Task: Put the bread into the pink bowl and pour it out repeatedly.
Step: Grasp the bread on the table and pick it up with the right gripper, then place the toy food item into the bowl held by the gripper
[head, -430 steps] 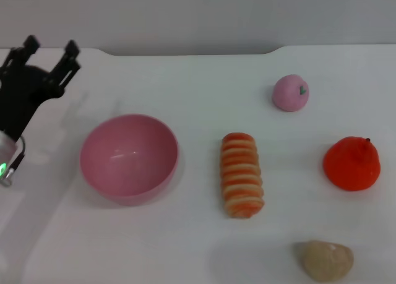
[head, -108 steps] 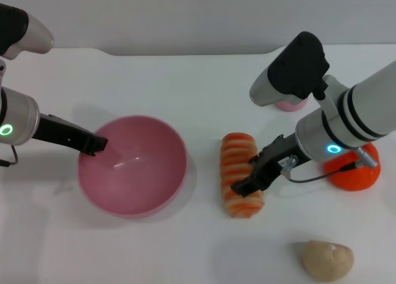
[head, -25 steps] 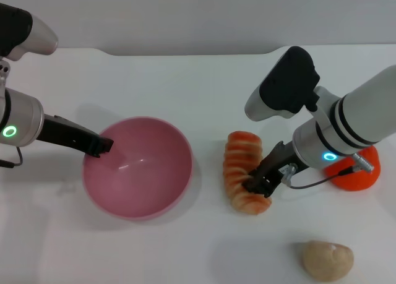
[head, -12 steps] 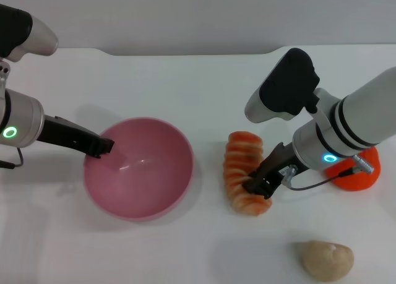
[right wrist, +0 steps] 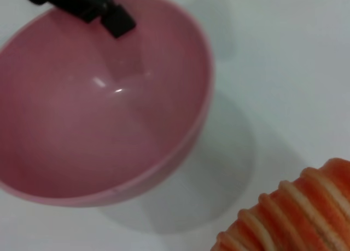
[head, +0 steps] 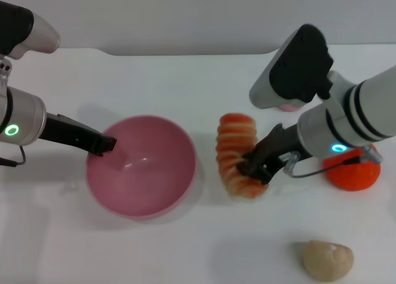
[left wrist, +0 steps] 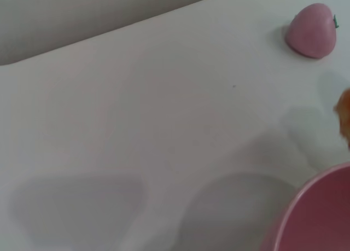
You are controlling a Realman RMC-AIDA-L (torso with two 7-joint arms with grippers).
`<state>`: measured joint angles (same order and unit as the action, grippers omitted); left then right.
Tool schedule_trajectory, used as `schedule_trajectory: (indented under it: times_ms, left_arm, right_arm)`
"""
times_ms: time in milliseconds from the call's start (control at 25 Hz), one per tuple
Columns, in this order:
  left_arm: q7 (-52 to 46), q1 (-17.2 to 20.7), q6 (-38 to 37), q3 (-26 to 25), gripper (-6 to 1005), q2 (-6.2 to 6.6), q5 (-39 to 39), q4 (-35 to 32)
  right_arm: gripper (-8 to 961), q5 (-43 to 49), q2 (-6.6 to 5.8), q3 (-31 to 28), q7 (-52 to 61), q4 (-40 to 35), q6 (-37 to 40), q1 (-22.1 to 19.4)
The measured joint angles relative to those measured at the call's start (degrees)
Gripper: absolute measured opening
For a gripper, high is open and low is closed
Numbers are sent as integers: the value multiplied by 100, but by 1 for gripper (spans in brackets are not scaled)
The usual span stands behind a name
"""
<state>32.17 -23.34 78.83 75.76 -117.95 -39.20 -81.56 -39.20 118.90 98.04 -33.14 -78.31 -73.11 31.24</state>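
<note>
Bread [head: 236, 154] gripped by R gripper [head: 252, 167], beside pink bowl [head: 141, 200].

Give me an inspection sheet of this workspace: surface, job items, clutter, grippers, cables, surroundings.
Surface: white table, no spills seen.
Job's things: the bread is outside the pink bowl, tilted; whether it touches the table cannot be told. The bowl holds nothing.
Clutter: orange fruit, beige lump, and a small pink ball mostly hidden behind the right arm in the head view.
Grippers: right gripper shut on the bread's side; left gripper on the bowl's rim, one finger inside.
Cables: thin grey cable looping at the right wrist.
Surroundings: plain pale wall behind the table.
</note>
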Motion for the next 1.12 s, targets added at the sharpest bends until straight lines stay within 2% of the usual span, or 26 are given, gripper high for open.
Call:
schedule_trajectory:
  times_ms: [440,720,920,1120]
  left_arm:
    - [-3,-45,23,-1,50,0,0,0]
    - [-30,-60,42,6,50,0,1,0]
    - [-47,-93,49,66,50,0,0,0]
    - [-57,-154,39,164,50,-19,-9,0]
  right_arm:
    - [119,871,2,-39,317,-1952,-277,-512]
    - [116,912,12,21,411,-3051,-560,-574]
    - [113,793,11,330,459,-3312,-539,-427]
    - [111,193,4,662,415,-2993,-228,-131]
